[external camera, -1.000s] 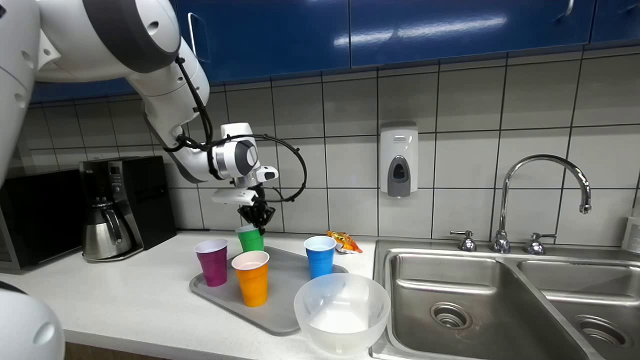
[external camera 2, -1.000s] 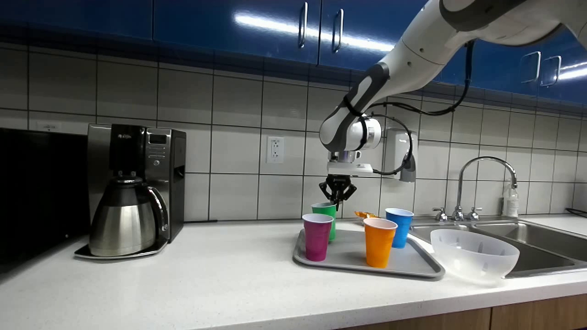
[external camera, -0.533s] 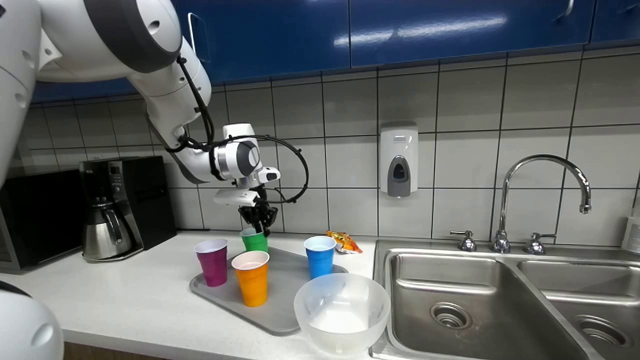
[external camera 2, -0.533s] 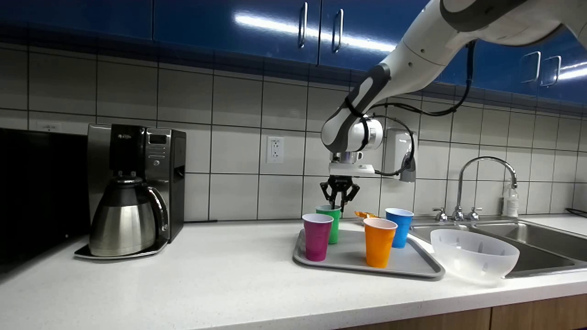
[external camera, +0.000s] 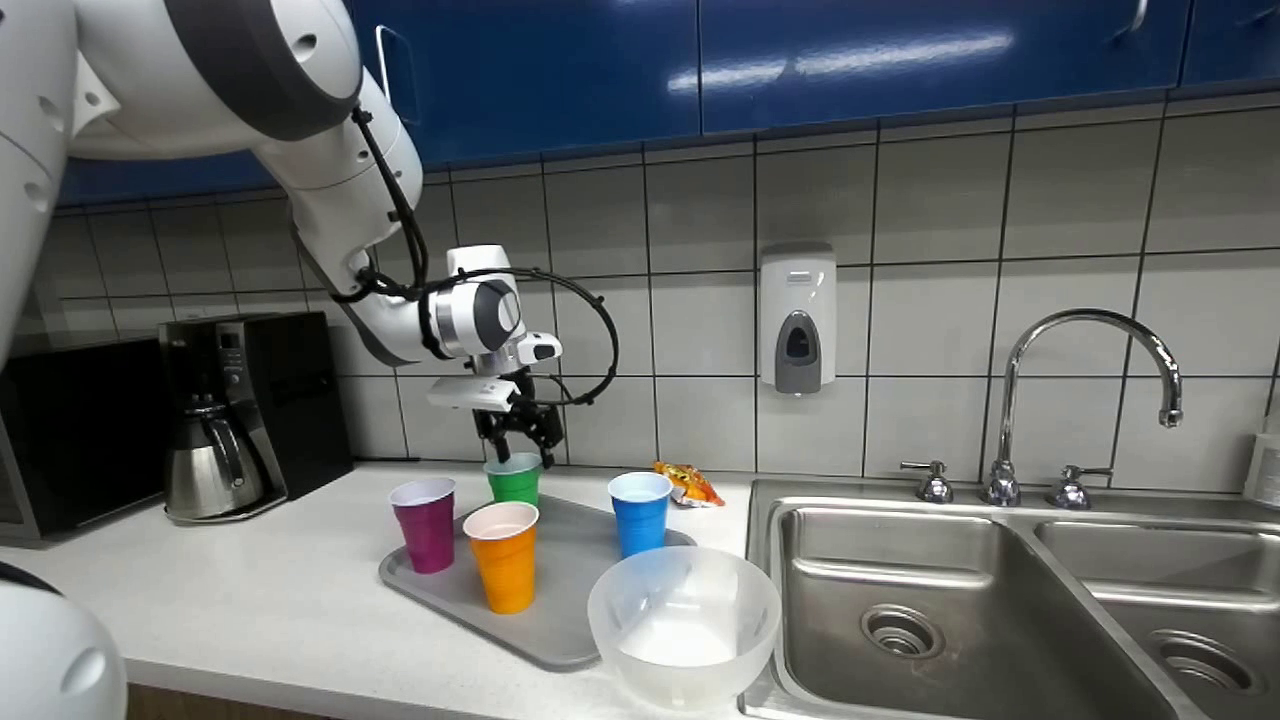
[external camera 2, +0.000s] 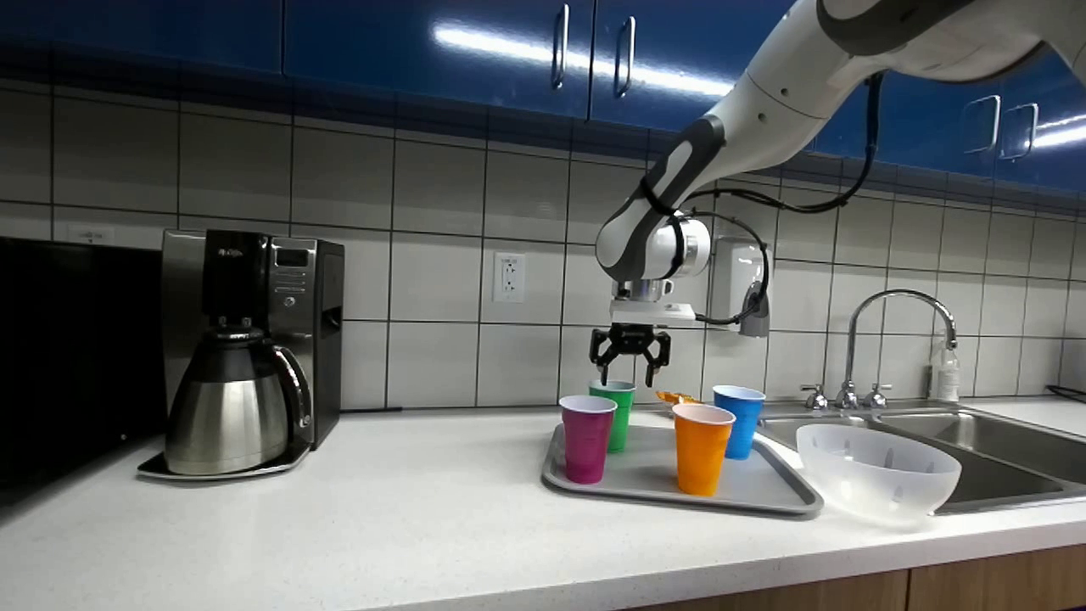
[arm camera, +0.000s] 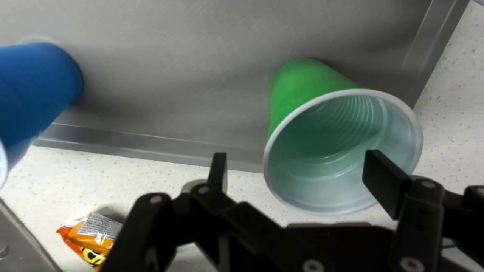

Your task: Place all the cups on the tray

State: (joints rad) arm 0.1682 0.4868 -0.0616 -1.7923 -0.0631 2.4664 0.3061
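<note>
Green cup (external camera 2: 622, 420): just released, pincer (external camera 2: 627, 380) now spread wide.
Purple cup (external camera 2: 586, 445), orange cup (external camera 2: 702, 456), blue cup (external camera 2: 740, 429) also borne by tray (external camera 2: 770, 480); task judged complete.

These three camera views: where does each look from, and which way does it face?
In an exterior view: near the double steel sink, facing across the white counter to the pale tiled wall; white robot arm at upper left, with black claw.
In an exterior view: nearer the steel coffee pot, facing the same wall; arm at upper right, with claw.
Wrist view: on the arm's wrist, facing down at the flat grey tray; claw fingers at bottom.
Both exterior views share the translucent white bowl; all three, the green plastic cup.
</note>
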